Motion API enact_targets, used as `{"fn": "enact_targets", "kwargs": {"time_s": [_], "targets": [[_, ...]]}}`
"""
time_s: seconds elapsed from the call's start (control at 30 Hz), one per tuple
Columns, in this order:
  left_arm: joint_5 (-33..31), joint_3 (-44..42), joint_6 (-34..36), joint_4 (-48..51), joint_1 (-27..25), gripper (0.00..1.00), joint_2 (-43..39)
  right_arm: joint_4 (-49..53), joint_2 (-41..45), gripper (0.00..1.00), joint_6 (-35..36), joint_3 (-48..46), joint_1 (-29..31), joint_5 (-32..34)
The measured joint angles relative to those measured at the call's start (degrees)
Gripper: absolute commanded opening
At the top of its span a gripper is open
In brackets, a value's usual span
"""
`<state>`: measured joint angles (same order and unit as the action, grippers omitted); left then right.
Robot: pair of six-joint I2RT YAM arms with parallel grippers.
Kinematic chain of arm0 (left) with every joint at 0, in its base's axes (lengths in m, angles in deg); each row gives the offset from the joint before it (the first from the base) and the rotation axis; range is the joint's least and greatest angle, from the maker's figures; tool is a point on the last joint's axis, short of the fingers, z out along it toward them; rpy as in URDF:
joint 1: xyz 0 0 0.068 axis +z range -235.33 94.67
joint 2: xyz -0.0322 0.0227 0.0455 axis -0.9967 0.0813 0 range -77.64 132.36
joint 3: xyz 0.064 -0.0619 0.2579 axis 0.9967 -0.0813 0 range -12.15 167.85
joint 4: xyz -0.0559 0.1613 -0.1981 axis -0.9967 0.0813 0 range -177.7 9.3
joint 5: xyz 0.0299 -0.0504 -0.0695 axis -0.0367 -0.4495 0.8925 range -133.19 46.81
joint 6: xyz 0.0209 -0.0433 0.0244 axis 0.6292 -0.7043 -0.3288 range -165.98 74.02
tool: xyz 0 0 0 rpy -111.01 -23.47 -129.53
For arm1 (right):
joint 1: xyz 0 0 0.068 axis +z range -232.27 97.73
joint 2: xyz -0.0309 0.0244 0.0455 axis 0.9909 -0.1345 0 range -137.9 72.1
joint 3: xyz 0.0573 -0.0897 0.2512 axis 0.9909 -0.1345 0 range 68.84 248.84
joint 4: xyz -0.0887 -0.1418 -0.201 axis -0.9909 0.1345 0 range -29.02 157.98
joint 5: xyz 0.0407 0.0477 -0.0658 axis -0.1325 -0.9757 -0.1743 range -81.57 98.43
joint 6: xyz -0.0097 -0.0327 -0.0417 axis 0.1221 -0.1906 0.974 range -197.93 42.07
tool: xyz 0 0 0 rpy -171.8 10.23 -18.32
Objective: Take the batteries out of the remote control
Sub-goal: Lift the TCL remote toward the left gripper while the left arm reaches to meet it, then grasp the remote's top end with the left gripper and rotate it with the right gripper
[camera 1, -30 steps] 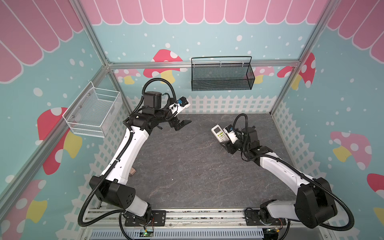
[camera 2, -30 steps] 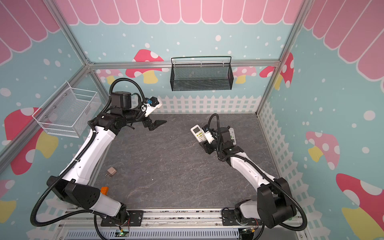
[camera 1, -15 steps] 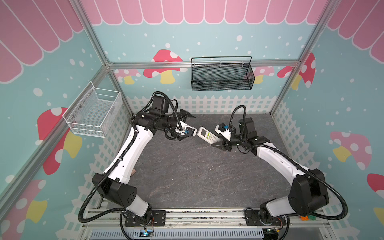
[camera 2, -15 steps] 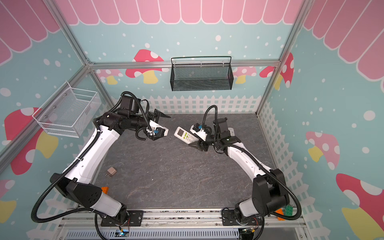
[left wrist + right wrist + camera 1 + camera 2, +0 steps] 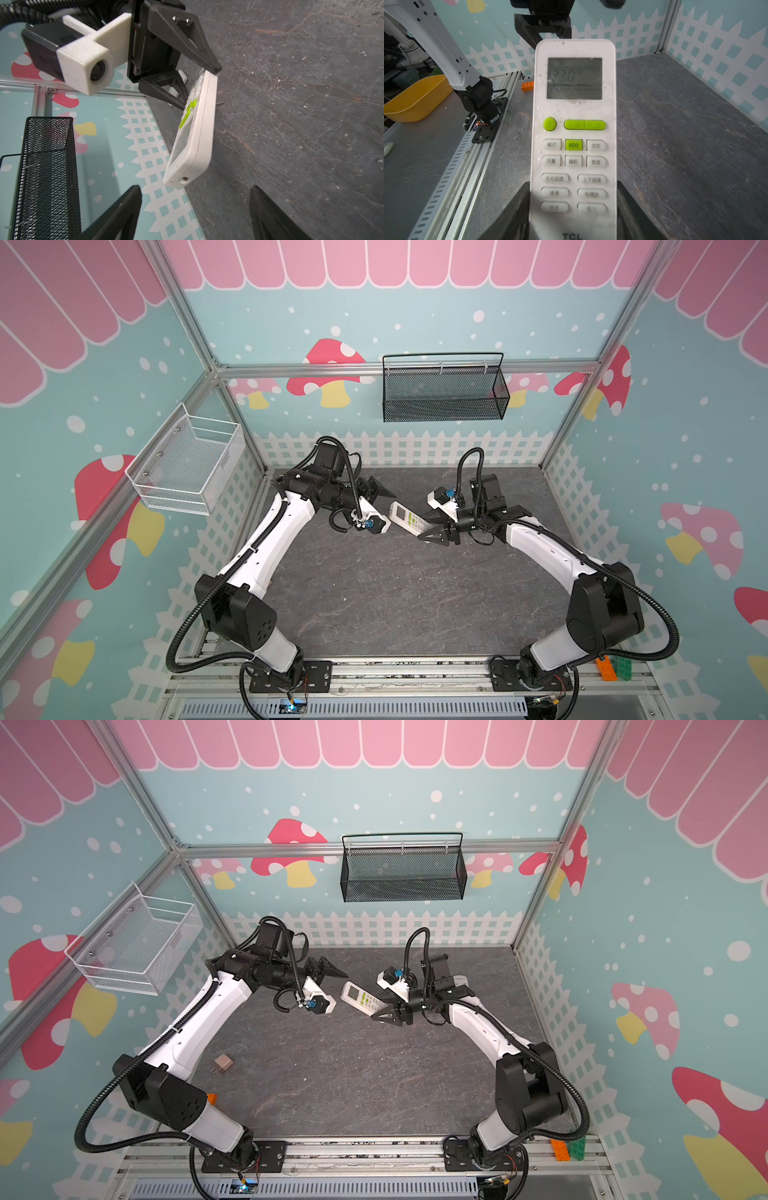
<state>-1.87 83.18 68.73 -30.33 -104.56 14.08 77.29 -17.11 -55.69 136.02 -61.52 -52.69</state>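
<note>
**Two grippers, one remote: right arm gripping, left arm open**

Top views: in both top views the white rectangular plastic remote control with a grey screen and green buttons (image 5: 408,519) (image 5: 361,999) sits screen-up between the arms, over the dark grey stone-pattern tabletop (image 5: 395,593). The right gripper (image 5: 424,526) clamps its button end. The left gripper (image 5: 384,510) stands just beside its screen end.

Left wrist view: the left jaws stand wide apart, gripping nothing. The remote's screen end lies just ahead of the black fingertips (image 5: 133,193), apart from both.

Right wrist view: the right fingers (image 5: 517,207) press both long edges at the lowest button rows. The screen reads 23.0. The remote's back face is hidden.
</note>
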Motion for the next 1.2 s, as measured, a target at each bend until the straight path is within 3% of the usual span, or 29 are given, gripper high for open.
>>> {"fn": "enact_targets", "kwargs": {"time_s": [0.3,0.7,1.03,1.2], "targets": [[3.67,-2.16,1.03,-0.55,-0.22,0.55,0.11,0.02,-2.43,0.43,-0.04,0.44,0.76,-1.55],[5.05,-5.35,1.53,-1.97,-1.16,0.34,0.74,0.0,-3.93,0.43,-0.24,0.85,2.23,-2.36],[5.35,-9.64,4.61,-4.22,-1.03,0.01,0.5,1.16,-3.45,0.73,-0.37,0.59,2.21,-1.62],[5.44,-11.3,4.15,-4.52,-0.39,0.0,0.31,-0.22,2.01,0.84,0.46,-2.47,1.79,1.27]]}}
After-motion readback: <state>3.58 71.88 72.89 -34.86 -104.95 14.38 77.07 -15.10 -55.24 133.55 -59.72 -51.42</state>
